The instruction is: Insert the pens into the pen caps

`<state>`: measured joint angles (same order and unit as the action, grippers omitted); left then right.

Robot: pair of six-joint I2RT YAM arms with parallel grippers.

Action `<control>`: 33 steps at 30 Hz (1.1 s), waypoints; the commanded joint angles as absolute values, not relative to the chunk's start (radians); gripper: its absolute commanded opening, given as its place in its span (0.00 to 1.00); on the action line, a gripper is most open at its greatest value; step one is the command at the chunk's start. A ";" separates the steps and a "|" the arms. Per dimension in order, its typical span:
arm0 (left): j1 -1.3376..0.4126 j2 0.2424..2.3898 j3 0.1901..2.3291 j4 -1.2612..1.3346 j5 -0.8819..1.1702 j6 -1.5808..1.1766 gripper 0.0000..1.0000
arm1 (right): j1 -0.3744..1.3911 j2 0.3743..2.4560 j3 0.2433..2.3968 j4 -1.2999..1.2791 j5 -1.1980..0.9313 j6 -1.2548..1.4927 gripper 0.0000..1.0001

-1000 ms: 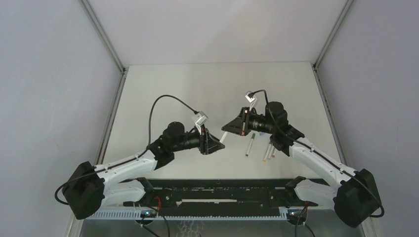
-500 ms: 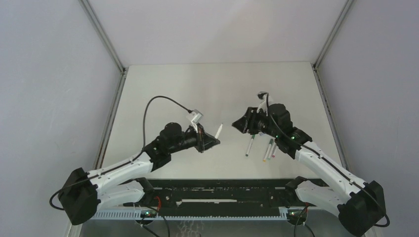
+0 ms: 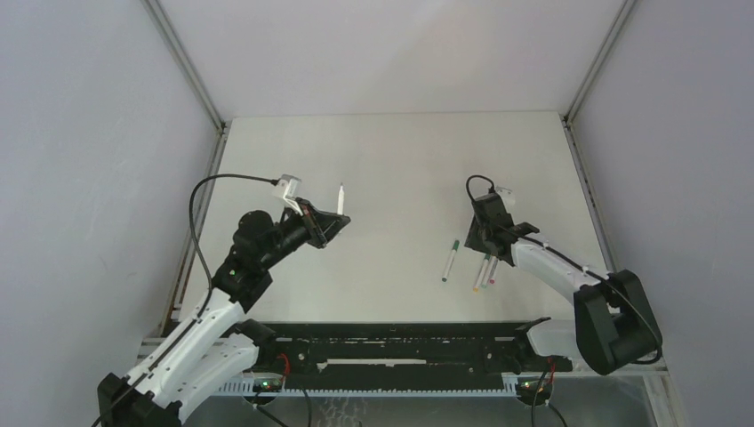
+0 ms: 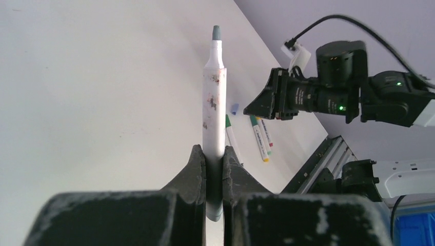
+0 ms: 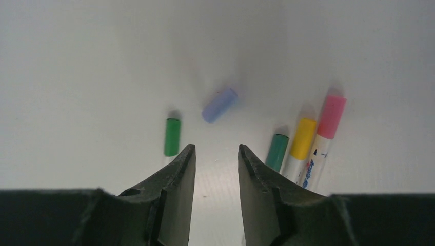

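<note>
My left gripper (image 3: 331, 222) (image 4: 214, 159) is shut on a white pen (image 3: 340, 199) (image 4: 214, 102). It holds the pen upright above the table's left half, with the bare grey-blue tip on top. My right gripper (image 3: 481, 237) (image 5: 215, 154) is open and empty, low over the table. A loose blue cap (image 5: 219, 104) lies just ahead of it, also seen in the left wrist view (image 4: 234, 108). A green-capped pen (image 3: 451, 261) (image 5: 172, 136) lies left of its jaws. Teal (image 5: 277, 151), yellow (image 5: 303, 136) and pink (image 5: 331, 116) capped pens lie right of them.
The three capped pens (image 3: 485, 272) lie side by side under the right arm, near the black rail (image 3: 400, 342) at the table's front edge. Grey walls stand on both sides and at the back.
The grippers were close together at the table's centre. My left arm has swung left and back with the pen. My right arm has moved right and down over the pens on the table.
</note>
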<state>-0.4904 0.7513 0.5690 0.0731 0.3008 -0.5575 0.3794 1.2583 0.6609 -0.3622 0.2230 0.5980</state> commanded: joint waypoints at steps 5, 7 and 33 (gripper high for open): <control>-0.456 0.694 0.671 -0.072 0.299 -0.490 0.00 | 0.368 1.397 0.709 -0.304 0.338 0.646 0.34; -0.456 0.689 0.670 -0.073 0.298 -0.489 0.00 | 0.368 1.429 0.725 -0.304 0.345 0.648 0.34; -0.456 0.687 0.661 -0.067 0.310 -0.497 0.00 | 0.366 1.530 0.796 -0.277 0.362 0.666 0.42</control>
